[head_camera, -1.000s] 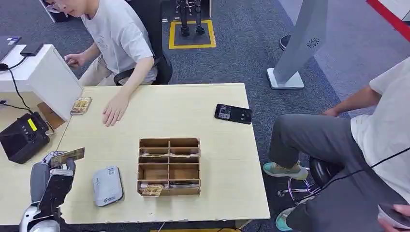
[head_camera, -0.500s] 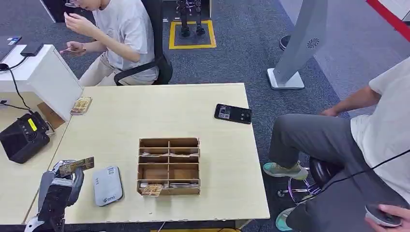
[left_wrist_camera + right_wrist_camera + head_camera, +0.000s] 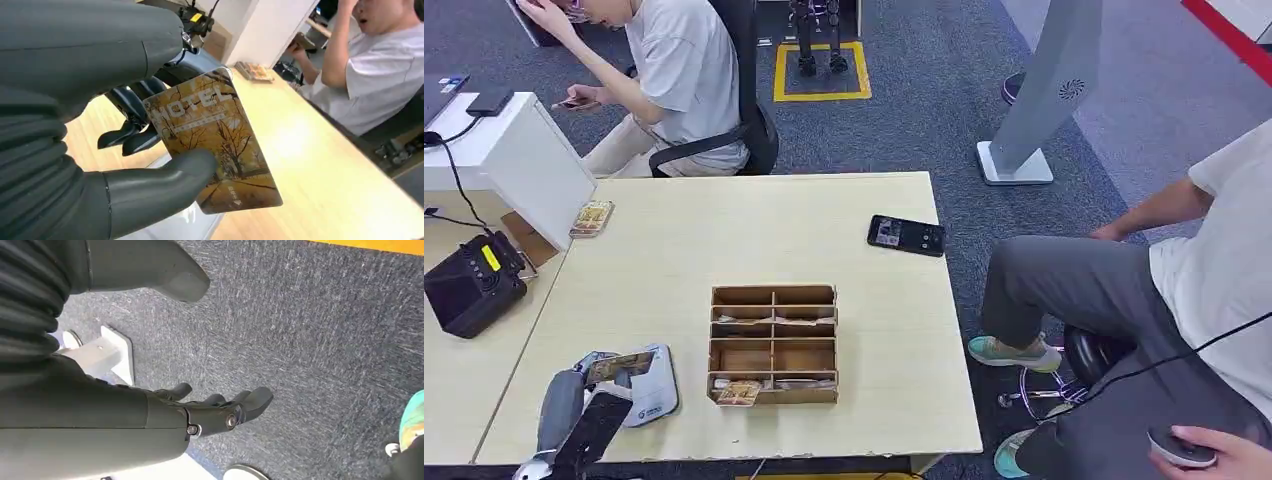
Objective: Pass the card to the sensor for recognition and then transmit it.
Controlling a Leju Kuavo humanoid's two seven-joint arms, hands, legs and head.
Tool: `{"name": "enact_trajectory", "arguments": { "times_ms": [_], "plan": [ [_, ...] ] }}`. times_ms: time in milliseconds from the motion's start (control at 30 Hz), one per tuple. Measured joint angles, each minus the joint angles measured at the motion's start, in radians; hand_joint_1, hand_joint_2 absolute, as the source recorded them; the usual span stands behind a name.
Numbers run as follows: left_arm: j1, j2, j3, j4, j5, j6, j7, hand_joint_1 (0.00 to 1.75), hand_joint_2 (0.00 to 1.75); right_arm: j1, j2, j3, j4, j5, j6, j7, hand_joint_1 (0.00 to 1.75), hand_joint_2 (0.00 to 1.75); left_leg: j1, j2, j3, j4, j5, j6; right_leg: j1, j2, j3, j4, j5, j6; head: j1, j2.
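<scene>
Left hand pinching hotel card btw thumb & fingers, card right over grey sensor beneath. Lower flat, keep face parallel w/ pad, hold steady. Right hand hanging loose, fingers apart, holding nothing.

The left hand is showing smooth, matt grey plastic with a ribbed cover, and is holding a card that is looking glossy (printed with autumn trees). The table is presenting a pale, smooth wood-grain top, the sensor a smooth grey plastic shell, the compartment box raw brown wood, the floor rough grey carpet
</scene>
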Motion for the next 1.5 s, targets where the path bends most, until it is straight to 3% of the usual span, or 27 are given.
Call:
{"name": "enact_trajectory", "arguments": {
  "times_ms": [933, 1500],
  "plan": [
    [-0.052, -0.016, -0.012, 0.187, -0.187, 0.097, 0.037, 1.75, 1.75, -0.001, 0.0, 0.006, 0.0, 0.0, 0.002, -0.007, 0.0, 1.75, 0.0, -0.001, 0.002, 0.0, 0.0, 0.0, 0.0, -0.001, 0.003, 0.0, 0.0, 0.0, 0.0, 0.0],
    [-0.108, -0.031, 0.103, 0.363, -0.311, 0.18, 0.028, 1.75, 1.75, -0.001, 0.0, 0.024, 0.0, 0.0, 0.006, -0.015, 0.0, 1.75, 0.0, -0.001, 0.01, -0.001, 0.0, 0.0, 0.0, -0.001, 0.011, 0.0, 0.0, 0.0, 0.0, 0.0]
  ]
}}
